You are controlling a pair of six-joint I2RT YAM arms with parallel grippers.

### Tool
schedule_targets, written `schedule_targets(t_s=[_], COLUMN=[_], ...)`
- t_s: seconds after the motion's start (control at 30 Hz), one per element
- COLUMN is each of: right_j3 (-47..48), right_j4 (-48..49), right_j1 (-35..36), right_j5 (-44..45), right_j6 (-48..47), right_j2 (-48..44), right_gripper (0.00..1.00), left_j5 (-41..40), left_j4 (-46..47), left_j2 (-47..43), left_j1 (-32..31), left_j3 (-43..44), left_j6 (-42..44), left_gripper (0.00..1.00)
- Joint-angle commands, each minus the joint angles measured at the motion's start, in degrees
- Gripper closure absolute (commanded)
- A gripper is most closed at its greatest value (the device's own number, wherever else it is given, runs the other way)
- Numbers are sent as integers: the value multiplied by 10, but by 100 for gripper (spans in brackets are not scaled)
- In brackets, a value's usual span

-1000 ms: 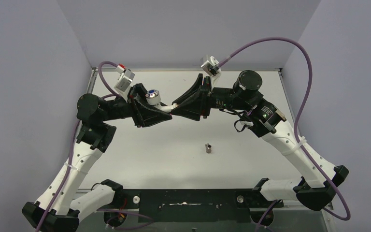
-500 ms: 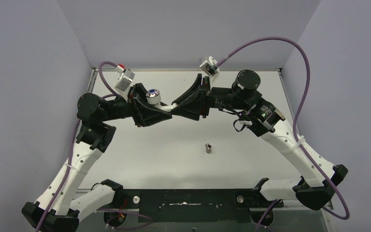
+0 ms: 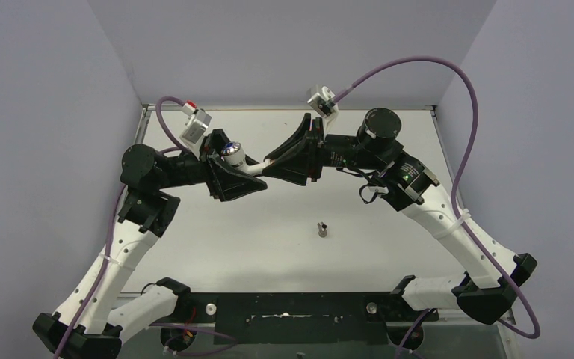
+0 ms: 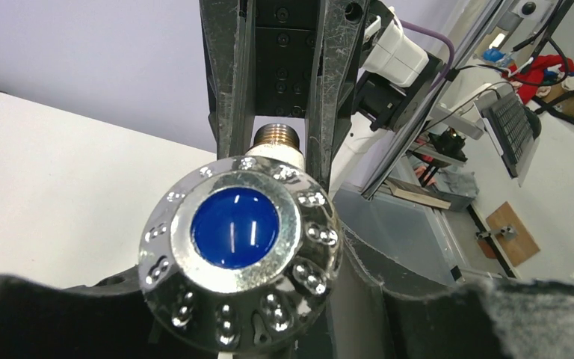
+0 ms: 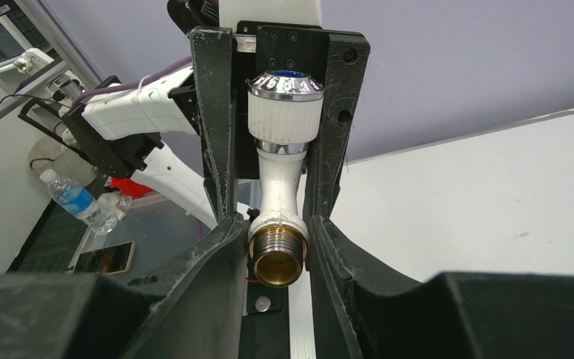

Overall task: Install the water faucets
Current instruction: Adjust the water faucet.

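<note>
- Chrome with a blue dot: where is that knob [image 4: 239,250]?
- On the end of the white tap [image 5: 280,176]. The tap hangs in the air over the rear half of the desk [image 3: 389,239], and the two hands meet on it tip to tip.
- Which one holds it?
- The right hand [image 3: 270,164]. It is clamped on the brass thread [image 5: 276,262], with a finger pressed against each side.
- And the left hand [image 3: 256,175]?
- Its fingers [image 5: 211,127] stand on either side of the knob end, parted a little. A thin gap shows between one finger and the knob, so it looks loose around the tap, not squeezing it.
- What about the fitting [image 3: 322,229]?
- It is small and grey and stands upright on the desk. It sits nearer the arm bases, well apart from both hands.
</note>
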Motion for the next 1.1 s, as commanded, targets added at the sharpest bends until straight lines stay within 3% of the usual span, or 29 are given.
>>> schedule_targets(t_s=[0.0,0.8,1.07], right_j3=[17,-17,-20], right_j4=[32,74,94], right_j1=[9,0,-1], right_j5=[21,57,48], right_j6=[0,6,18], right_j2=[11,-53,-42], right_gripper=[100,100,100], left_j5=[-2,-21,-19], left_j4=[22,51,57], left_j2=[-7,-17,-12], left_j1=[-11,-11,-11], left_j3=[10,5,7], left_j6=[6,-1,-7], left_gripper=[57,56,64])
